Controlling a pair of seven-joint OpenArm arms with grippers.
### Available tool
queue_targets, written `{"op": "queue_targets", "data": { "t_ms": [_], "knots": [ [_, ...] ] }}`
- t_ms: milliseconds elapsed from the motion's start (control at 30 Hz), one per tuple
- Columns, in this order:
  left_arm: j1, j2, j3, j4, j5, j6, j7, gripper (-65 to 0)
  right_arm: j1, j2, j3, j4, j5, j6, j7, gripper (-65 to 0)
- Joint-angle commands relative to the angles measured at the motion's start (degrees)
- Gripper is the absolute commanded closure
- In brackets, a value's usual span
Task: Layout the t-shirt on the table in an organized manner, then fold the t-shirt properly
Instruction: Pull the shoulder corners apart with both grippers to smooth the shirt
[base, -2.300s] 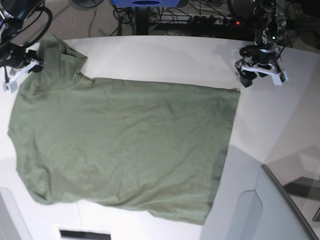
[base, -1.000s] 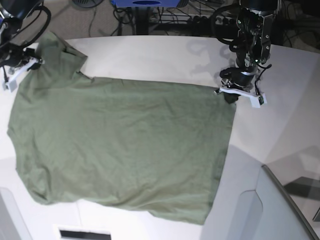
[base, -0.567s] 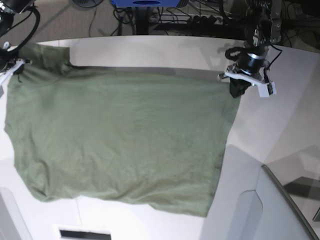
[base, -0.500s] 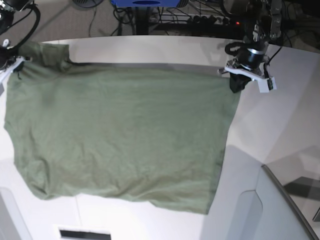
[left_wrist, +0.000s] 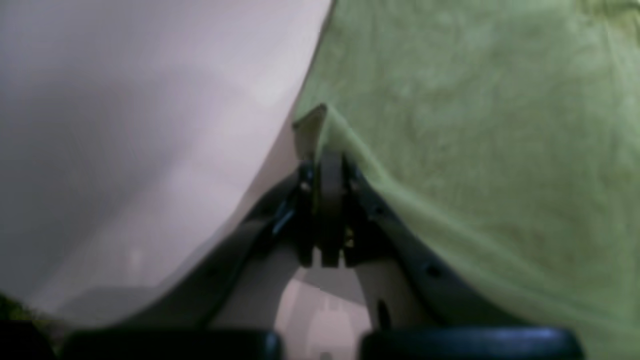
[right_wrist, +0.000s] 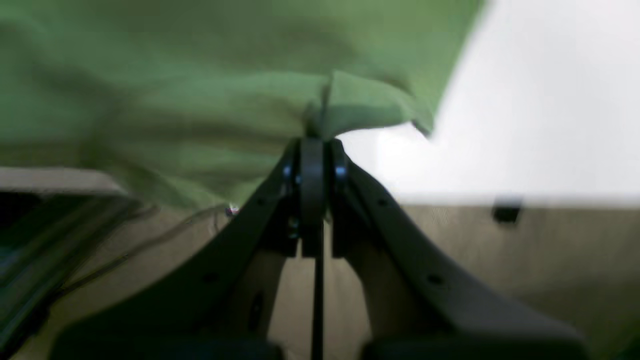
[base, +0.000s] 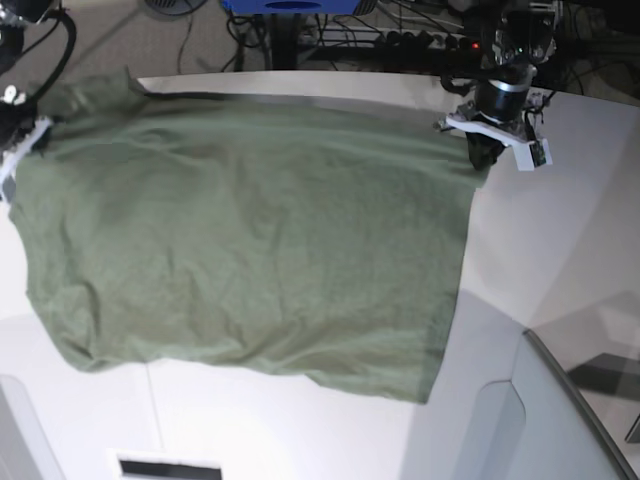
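The olive-green t-shirt (base: 250, 220) is spread wide over the white table (base: 560, 220), its far edge raised and pulled taut between my two grippers. At the base view's right, my left gripper (base: 483, 152) is shut on the shirt's far right corner; the left wrist view shows its tips (left_wrist: 322, 165) pinching a folded bit of hem (left_wrist: 310, 125). On the far left, my right gripper (base: 20, 145) is shut on the fabric near the sleeve (base: 90, 95), its tips (right_wrist: 312, 145) clamped on a bunched fold. The collar is hidden.
A grey angled panel (base: 545, 420) stands at the lower right. Cables and a power strip (base: 400, 40) lie on the floor behind the table's curved far edge, beside a blue object (base: 290, 6). A dark slot (base: 165, 468) sits at the near edge.
Both grippers have drawn back toward the table's far edge with the shirt held. Its far edge has lifted and pulled straight, and the whole shirt has slid away from the near side.
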Motion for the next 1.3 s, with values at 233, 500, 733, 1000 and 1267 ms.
{"op": "queue_targets", "data": {
  "t_ms": [233,500,733,1000,1267],
  "knots": [
    [-9.49,0.08,-0.18,0.08,0.49,0.15,12.33,0.0,8.41,0.87,-0.53,-5.3,-8.54,0.06,0.66,-0.6],
    [-18.81,0.08,-0.09,-8.36,0.58,0.15,17.52,0.0,15.89,0.87,-0.71,-11.27,-14.61,0.06,1.63,-0.6],
    [-23.29,0.08,-0.09,-14.61,0.58,0.15,17.52,0.0,20.28,2.62,-0.71,-20.94,-14.96,0.06,6.02,-0.6],
    [-26.54,0.52,5.62,-20.14,6.82,0.06,17.08,0.0,24.15,5.96,-0.71,-30.26,-15.05,0.06,9.36,-1.5],
    [-27.16,1.31,3.69,-18.56,7.08,0.06,17.08,0.0,26.61,6.14,-0.71,-30.97,-15.05,0.06,9.01,-0.6]
  ]
}}
